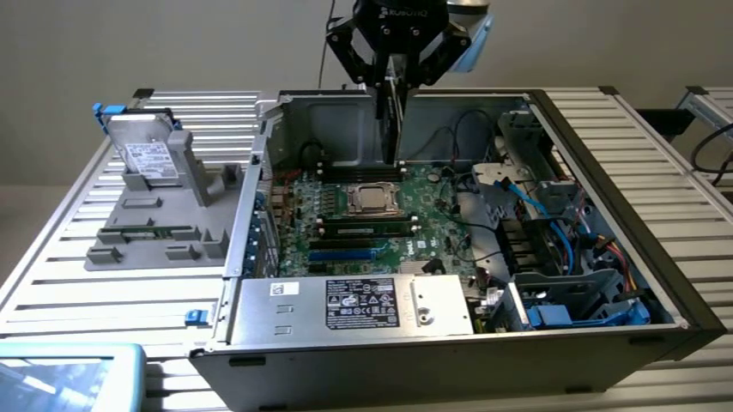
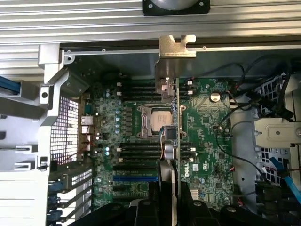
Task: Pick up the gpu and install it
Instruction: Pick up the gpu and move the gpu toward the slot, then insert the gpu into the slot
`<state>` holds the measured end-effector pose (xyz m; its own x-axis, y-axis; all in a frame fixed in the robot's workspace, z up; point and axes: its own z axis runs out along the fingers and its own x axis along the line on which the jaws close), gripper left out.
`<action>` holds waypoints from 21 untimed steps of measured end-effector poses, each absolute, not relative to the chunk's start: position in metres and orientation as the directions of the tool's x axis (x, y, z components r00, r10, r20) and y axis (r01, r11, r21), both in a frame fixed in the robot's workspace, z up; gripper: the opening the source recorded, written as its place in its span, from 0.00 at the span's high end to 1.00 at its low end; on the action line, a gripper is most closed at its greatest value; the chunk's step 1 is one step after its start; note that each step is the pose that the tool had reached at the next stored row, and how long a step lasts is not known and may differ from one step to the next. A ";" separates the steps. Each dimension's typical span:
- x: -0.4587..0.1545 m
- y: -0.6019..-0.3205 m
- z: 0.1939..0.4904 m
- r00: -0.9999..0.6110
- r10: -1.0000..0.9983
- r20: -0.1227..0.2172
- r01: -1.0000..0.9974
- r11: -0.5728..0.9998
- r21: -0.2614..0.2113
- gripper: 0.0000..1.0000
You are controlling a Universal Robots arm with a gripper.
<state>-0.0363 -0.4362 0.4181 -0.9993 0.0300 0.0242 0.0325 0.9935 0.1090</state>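
Exterior view: end effector [image 1: 396, 79] sits top centre, fingers clamped on the gpu [image 1: 393, 129]. The card hangs upright and edge-on, pointing down into the open computer case [image 1: 613, 180]. Its lower end is over the far part of the motherboard [image 1: 424, 236], just behind the CPU socket [image 1: 372, 199]; contact cannot be told. Power supply [image 1: 355, 305] fills the near end of the case. A hard drive [image 1: 149, 154] leans in a grey holder [image 1: 149, 232] on the slatted desk [image 1: 69, 283], at the exterior view's left, close beside the case.

Wrist view: end effector [image 2: 170, 209] grips the gpu [image 2: 169, 136], seen edge-on across the motherboard [image 2: 207, 117] beside the CPU socket [image 2: 153, 117]. Its silver bracket [image 2: 175, 47] is at the case wall.
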 end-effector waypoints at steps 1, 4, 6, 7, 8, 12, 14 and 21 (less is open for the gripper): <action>-0.036 -0.436 0.418 -0.999 0.030 0.024 0.032 0.994 0.109 0.72; -0.036 -0.436 0.418 -0.999 0.030 0.024 0.032 0.994 0.109 0.72; -0.036 -0.436 0.418 -0.999 0.030 0.024 0.032 0.994 0.109 0.72; -0.036 -0.436 0.418 -0.999 0.030 0.024 0.032 0.994 0.109 0.72; -0.036 -0.436 0.418 -0.999 0.030 0.024 0.032 0.994 0.109 0.72; -0.036 -0.436 0.413 -0.999 0.030 0.024 0.032 0.993 0.109 0.72; -0.036 -0.436 0.409 -0.999 0.030 0.024 0.032 0.994 0.109 0.72; -0.036 -0.436 0.405 -0.999 0.030 0.024 0.032 0.994 0.109 0.72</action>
<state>-0.0363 -0.4362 0.4048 -0.9993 0.0299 0.0242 0.0324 0.9935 0.1089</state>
